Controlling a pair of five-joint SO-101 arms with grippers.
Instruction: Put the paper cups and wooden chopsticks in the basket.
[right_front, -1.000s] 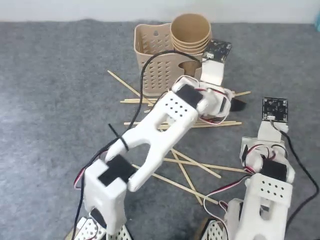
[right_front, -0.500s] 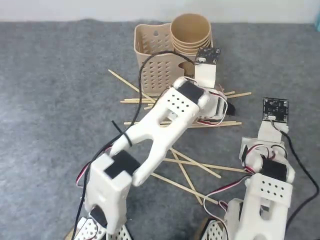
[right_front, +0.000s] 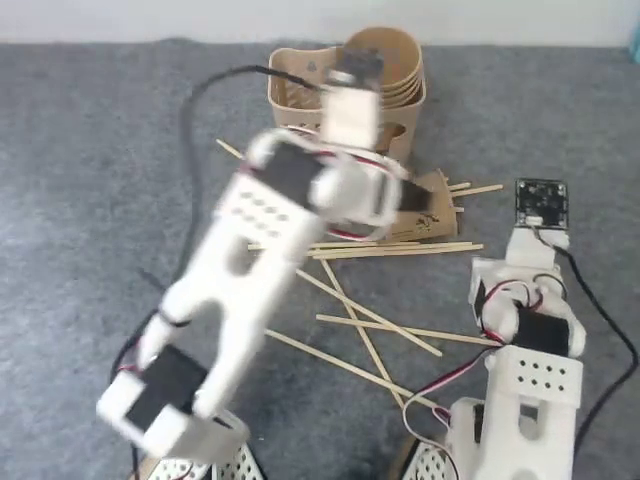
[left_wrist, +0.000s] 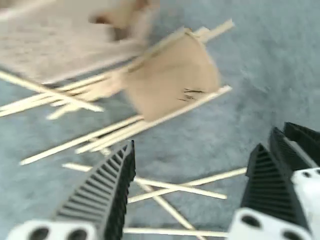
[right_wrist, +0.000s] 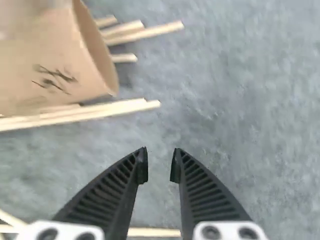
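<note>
On a grey carpeted tabletop (right_front: 90, 200), a tan perforated plastic basket (right_front: 300, 85) stands at the far edge, with a stack of brown paper cups (right_front: 385, 55) upright inside it. One more brown paper cup (right_front: 428, 203) lies on its side just in front of the basket, outside it, resting on a bundle of pale wooden chopsticks (right_front: 440, 247). Further chopsticks lie crossed and scattered over the carpet between the basket and the two arm bases.

The white left arm (right_front: 250, 250) stretches from the near edge toward the basket, its wrist raised over the fallen cup and the basket's front wall. Its wrist camera looks down on the left gripper (left_wrist: 192, 165), whose black ridged jaws stand wide apart with nothing between them. It hangs above bare carpet and loose chopsticks (left_wrist: 100, 134), while the tipped cup (left_wrist: 172, 80) lies beyond its tips and does not touch them.

The white right arm (right_front: 525, 380) is folded close to its base, off to the side of the chopstick pile. The right gripper (right_wrist: 159, 165) points at open carpet with its jaws drawn almost together, gripping nothing. The fallen cup (right_wrist: 45, 65) and a pair of chopsticks (right_wrist: 100, 111) lie a little way ahead of it, clear of its tips.
</note>
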